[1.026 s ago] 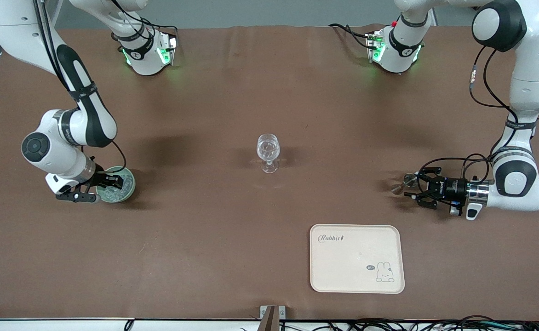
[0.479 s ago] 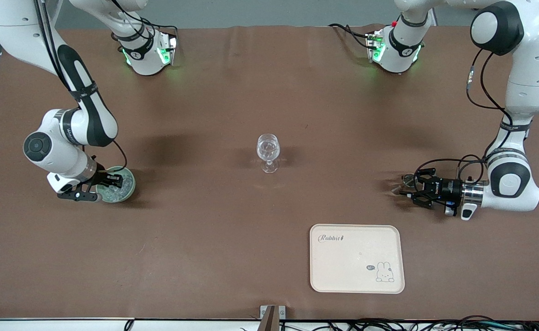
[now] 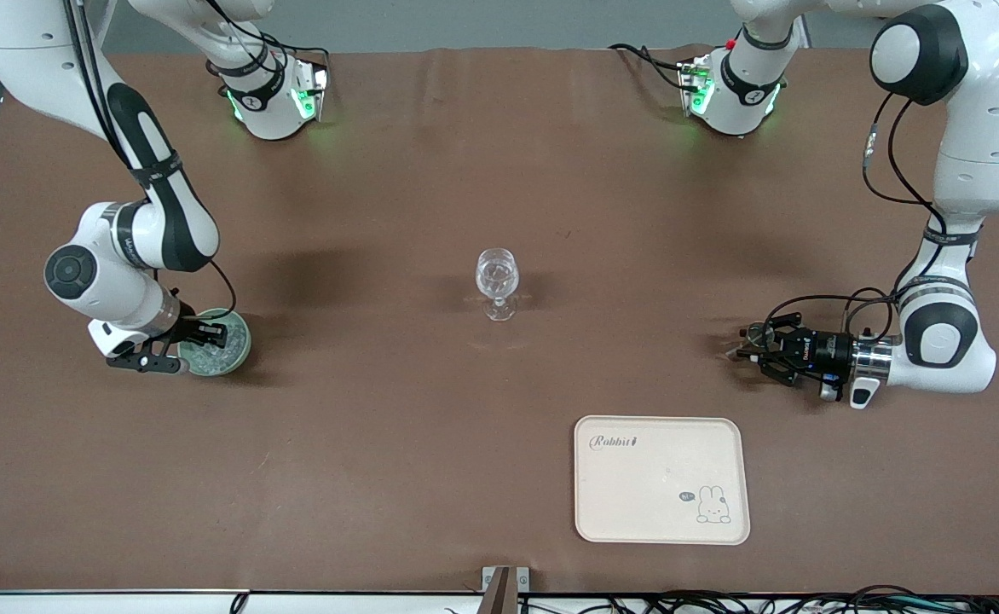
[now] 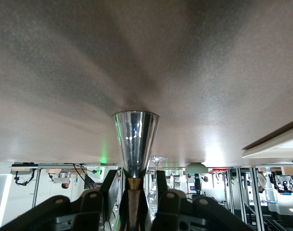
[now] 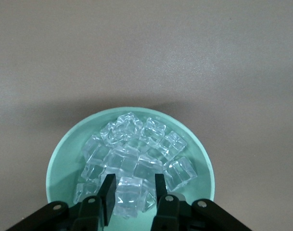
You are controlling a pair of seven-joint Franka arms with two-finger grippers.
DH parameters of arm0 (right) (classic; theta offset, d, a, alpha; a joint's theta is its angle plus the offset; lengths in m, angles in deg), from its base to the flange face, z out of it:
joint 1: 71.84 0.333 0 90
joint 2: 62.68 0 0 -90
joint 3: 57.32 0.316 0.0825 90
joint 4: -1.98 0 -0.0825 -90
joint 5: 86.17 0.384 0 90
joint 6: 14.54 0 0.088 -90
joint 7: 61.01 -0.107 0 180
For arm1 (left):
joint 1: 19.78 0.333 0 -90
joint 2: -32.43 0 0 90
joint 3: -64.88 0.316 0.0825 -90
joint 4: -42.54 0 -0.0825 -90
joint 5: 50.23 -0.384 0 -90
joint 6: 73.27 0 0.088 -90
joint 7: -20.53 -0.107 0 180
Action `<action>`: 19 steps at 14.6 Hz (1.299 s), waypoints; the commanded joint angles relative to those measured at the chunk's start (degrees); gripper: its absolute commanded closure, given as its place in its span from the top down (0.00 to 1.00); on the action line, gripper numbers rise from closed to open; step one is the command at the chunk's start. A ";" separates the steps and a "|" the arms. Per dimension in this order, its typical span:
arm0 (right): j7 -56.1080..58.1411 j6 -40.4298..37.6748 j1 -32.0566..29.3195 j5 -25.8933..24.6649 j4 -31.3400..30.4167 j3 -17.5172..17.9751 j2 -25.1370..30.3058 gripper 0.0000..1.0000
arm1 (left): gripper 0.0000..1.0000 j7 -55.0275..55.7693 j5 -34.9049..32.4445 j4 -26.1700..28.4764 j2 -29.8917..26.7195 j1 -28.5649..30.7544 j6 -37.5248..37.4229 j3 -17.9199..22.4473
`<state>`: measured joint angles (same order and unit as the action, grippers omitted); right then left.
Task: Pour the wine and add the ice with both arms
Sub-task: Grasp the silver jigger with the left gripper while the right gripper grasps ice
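**Right wrist view: fingers down in the ice bowl, one cube between them**

The right wrist view shows the right gripper (image 5: 133, 190) down in the green bowl (image 5: 64, 159). Its two black fingers (image 5: 108, 187) stand on either side of one piece of the ice (image 5: 132, 163). I think they are still closing on that cube, but I cannot tell for sure that they touch it.

To do this step well, the right gripper should squeeze gently and lift straight up. Ice looks slippery, so a fast pull could let the cube pop out. It should not bump the bowl's rim.

The left gripper (image 3: 751, 345) is low over the table, toward the left arm's end from the wine glass (image 3: 497, 281). Its fingers are still closing on the thin stem of a shiny metal cup (image 4: 135, 142). It should hold the cup level so nothing spills.

The ice is a heap of small clear cubes, bright and glassy. It fills the middle of the green bowl. The bowl sits well apart from the wine glass, toward the right arm's end of the table. The wine glass stands upright in the middle.
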<state>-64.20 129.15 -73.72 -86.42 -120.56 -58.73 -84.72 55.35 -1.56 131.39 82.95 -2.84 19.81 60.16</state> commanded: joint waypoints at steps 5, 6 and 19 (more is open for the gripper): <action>-0.94 0.36 0.12 0.34 -1.92 0.17 1.65 0.39 | 0.28 -1.07 0.37 -1.05 1.69 -0.16 -0.36 0.14; -0.94 0.36 0.12 0.34 -1.92 0.18 1.65 0.38 | 0.24 -0.98 0.37 -1.05 1.69 -0.08 -0.36 0.14; -3.23 -3.49 0.13 0.34 0.01 0.62 1.65 0.02 | 0.01 4.72 1.33 -1.31 -2.70 0.19 -3.17 -9.24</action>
<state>-66.22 127.80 -73.60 -86.42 -120.48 -58.49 -84.62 56.98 -1.31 129.59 82.95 -2.66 17.48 53.81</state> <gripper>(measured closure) 0.775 0.780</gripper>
